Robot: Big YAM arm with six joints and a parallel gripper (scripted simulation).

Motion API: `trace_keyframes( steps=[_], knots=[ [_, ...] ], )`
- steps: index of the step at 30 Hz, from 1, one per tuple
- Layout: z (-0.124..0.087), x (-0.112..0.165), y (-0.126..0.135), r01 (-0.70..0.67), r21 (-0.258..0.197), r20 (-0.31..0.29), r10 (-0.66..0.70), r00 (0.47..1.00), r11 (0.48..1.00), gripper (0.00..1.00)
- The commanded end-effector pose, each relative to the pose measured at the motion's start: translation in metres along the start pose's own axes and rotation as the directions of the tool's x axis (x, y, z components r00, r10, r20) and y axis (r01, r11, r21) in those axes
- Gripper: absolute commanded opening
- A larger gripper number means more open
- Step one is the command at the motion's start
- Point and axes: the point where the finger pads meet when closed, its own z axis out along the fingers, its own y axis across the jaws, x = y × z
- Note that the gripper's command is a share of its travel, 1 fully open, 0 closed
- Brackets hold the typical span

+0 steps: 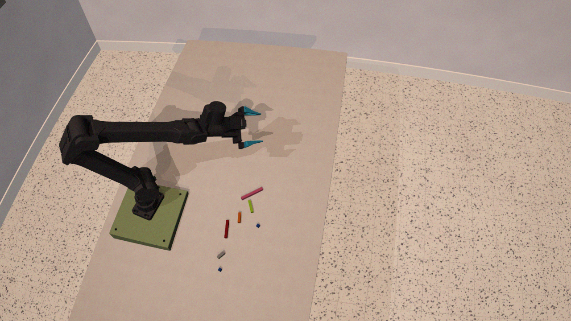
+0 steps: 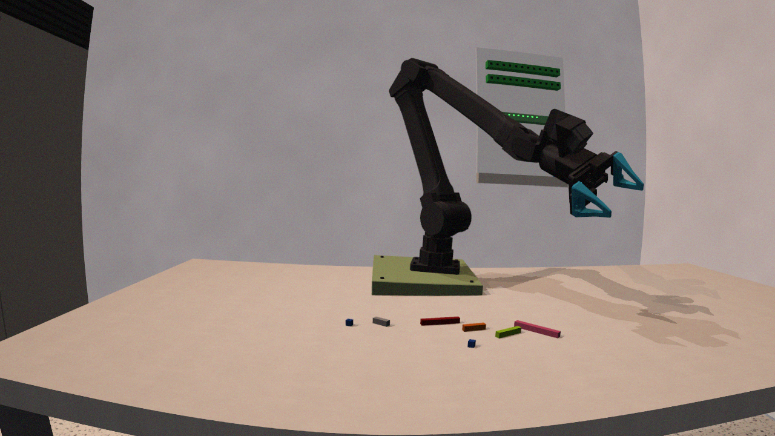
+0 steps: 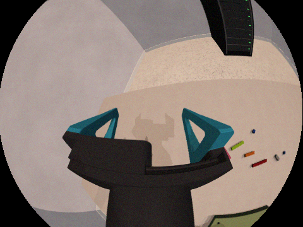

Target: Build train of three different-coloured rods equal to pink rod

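Note:
Several rods lie apart on the table. The pink rod (image 1: pixel 251 193) lies slanted, with the lime rod (image 1: pixel 250 206) just below it. The orange rod (image 1: pixel 239 217), the red rod (image 1: pixel 226 228), the grey rod (image 1: pixel 221 253) and two small blue rods (image 1: pixel 258 225) (image 1: pixel 219 269) lie nearby, none touching. My gripper (image 1: pixel 251 127) is open and empty, high above the table and well away from the rods. In the wrist view my gripper (image 3: pixel 150 111) is open, and the lime rod (image 3: pixel 237 145), orange rod (image 3: pixel 249 154) and red rod (image 3: pixel 259 163) show small at the right.
The arm's green base plate (image 1: pixel 149 217) stands left of the rods. In the side view a grey panel with green bars (image 2: pixel 520 116) hangs behind the arm. A dark cabinet (image 2: pixel 37 162) stands at the left.

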Motion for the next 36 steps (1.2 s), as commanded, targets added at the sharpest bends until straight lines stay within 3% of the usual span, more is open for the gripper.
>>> trace_keyframes(
  steps=[1,2,3,7,9,12,13,14,16,17,19,20,23,24,26,29,31,32,33,34,36],
  knots=[
    [0.017,-0.041,-0.022,0.068,0.083,0.028,-0.07,0.997,0.994,1.0],
    [0.017,-0.041,-0.023,0.068,0.087,0.03,-0.07,0.997,0.994,1.0],
    [0.021,-0.045,-0.052,0.113,0.149,-0.011,-0.113,0.994,0.982,1.0],
    [0.021,-0.039,-0.043,0.122,0.133,-0.019,-0.12,0.993,0.984,1.0],
    [0.014,-0.055,-0.032,0.111,0.105,0.034,-0.116,0.993,0.988,1.0],
    [0.021,-0.047,-0.042,0.114,0.125,0.01,-0.116,0.993,0.986,1.0],
    [0.022,-0.048,-0.082,0.156,0.212,-0.057,-0.148,0.987,0.965,1.0],
    [0.022,-0.051,-0.111,0.197,0.268,-0.107,-0.174,0.979,0.943,1.0],
    [0.021,-0.051,-0.112,0.198,0.274,-0.105,-0.175,0.979,0.941,1.0],
    [0.019,-0.053,-0.141,0.236,0.318,-0.162,-0.192,0.968,0.918,1.0],
    [0.019,-0.053,-0.142,0.236,0.322,-0.16,-0.193,0.968,0.917,1.0],
    [0.014,-0.055,-0.17,0.271,0.36,-0.218,-0.202,0.955,0.893,1.0],
    [0.014,-0.055,-0.17,0.271,0.36,-0.218,-0.202,0.955,0.893,1.0],
    [0.012,-0.057,-0.155,0.278,0.337,-0.205,-0.218,0.954,0.9,1.0],
    [0.012,-0.066,-0.15,0.273,0.329,-0.17,-0.227,0.959,0.904,1.0],
    [0.014,-0.061,-0.159,0.272,0.342,-0.191,-0.217,0.957,0.899,1.0],
    [-0.002,-0.056,-0.224,0.333,0.423,-0.333,-0.197,0.922,0.843,1.0],
    [-0.002,-0.056,-0.224,0.333,0.423,-0.333,-0.197,0.922,0.843,1.0],
    [-0.012,-0.055,-0.25,0.359,0.445,-0.388,-0.185,0.903,0.821,1.0],
    [-0.012,-0.055,-0.25,0.359,0.445,-0.388,-0.185,0.903,0.821,1.0],
    [-0.036,-0.052,-0.295,0.401,0.472,-0.489,-0.145,0.86,0.785,1.0]
  ],
)
